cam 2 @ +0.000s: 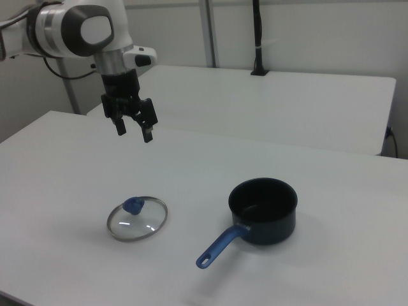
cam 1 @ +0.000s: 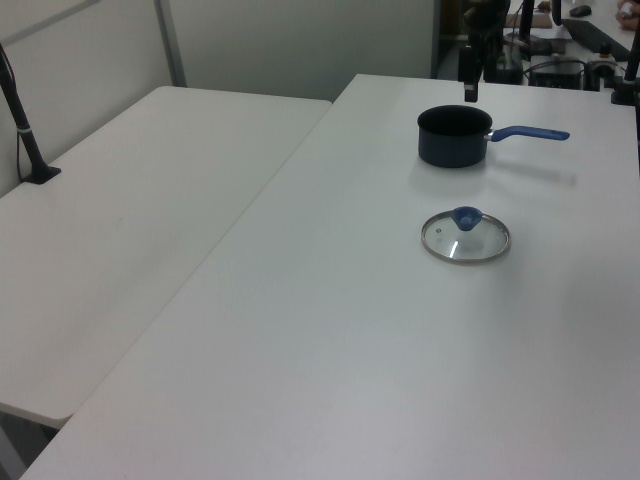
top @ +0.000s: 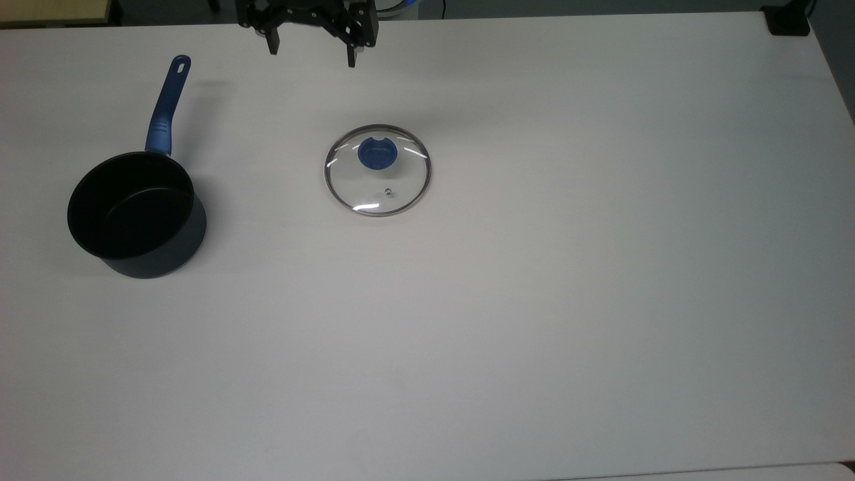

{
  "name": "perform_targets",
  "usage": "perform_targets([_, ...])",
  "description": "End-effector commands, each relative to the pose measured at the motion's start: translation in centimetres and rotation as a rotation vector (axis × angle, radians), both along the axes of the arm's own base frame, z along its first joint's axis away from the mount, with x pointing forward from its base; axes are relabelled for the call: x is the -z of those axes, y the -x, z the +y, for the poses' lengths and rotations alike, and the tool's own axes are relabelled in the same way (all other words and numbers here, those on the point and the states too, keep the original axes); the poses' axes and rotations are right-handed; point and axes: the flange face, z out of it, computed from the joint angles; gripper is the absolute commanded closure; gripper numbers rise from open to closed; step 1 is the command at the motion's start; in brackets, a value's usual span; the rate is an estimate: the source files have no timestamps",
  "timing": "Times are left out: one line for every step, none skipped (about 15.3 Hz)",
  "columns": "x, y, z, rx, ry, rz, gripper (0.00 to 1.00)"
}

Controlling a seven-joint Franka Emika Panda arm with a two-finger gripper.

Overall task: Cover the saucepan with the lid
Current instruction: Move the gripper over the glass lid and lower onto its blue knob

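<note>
On the white table [top: 534, 300] the lid [top: 378, 170] lies flat with its blue knob [top: 377, 153] up, near the middle in the top view, and a small steam vent [top: 387, 192] shows through the glass just below the knob in the top view. The saucepan [top: 136, 214] stands upright and uncovered toward the top view's left, well apart from the lid, its long blue handle [top: 167, 107] reaching toward the top view's upper edge. In the right view the lid [cam 2: 137, 218] sits to the left of the saucepan [cam 2: 263, 211], whose handle [cam 2: 220, 247] points toward the lower left of the right view. My claw [top: 311, 58] hangs in the air above the table's far edge in the top view, spread wide with nothing between its fingers, pointing down. In the right view my claw [cam 2: 133, 133] hovers well above the lid, clear of both lid and saucepan. In the left view the lid [cam 1: 465, 237] lies nearer the camera than the saucepan [cam 1: 455, 136], and my claw [cam 1: 469, 90] shows just above the saucepan in the picture.
</note>
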Motion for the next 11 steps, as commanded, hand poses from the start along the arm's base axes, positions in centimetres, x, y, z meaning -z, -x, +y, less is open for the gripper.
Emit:
perform_targets([0.4, -1.3, 0.9, -0.018, 0.014, -0.048, 0.0])
perform_targets([1.4, -1.7, 1.1, -0.021, 0.008, -0.043, 0.0])
perform_targets([2.2, -2.0, 1.2, -0.022, 0.003, -0.031, 0.0])
perform_targets([3.0, -1.9, 1.4, -0.026, 0.002, -0.016, 0.0])
perform_targets([3.6, -1.8, 1.9, -0.034, 0.0, -0.004, 0.0])
perform_targets([4.2, -1.8, 2.6, -0.047, 0.0, 0.009, 0.0])
perform_targets([5.4, -1.7, 3.0, -0.058, 0.0, 0.029, 0.0])
perform_targets([6.8, -1.7, 3.6, -0.078, 0.003, 0.037, 0.0])
perform_targets([8.0, -1.4, 4.3, -0.092, 0.005, 0.043, 0.0])
perform_targets([10.1, -0.5, 4.9, -0.11, 0.016, 0.083, 0.0])
perform_targets([11.3, -0.1, 5.0, -0.114, 0.021, 0.106, 0.0])
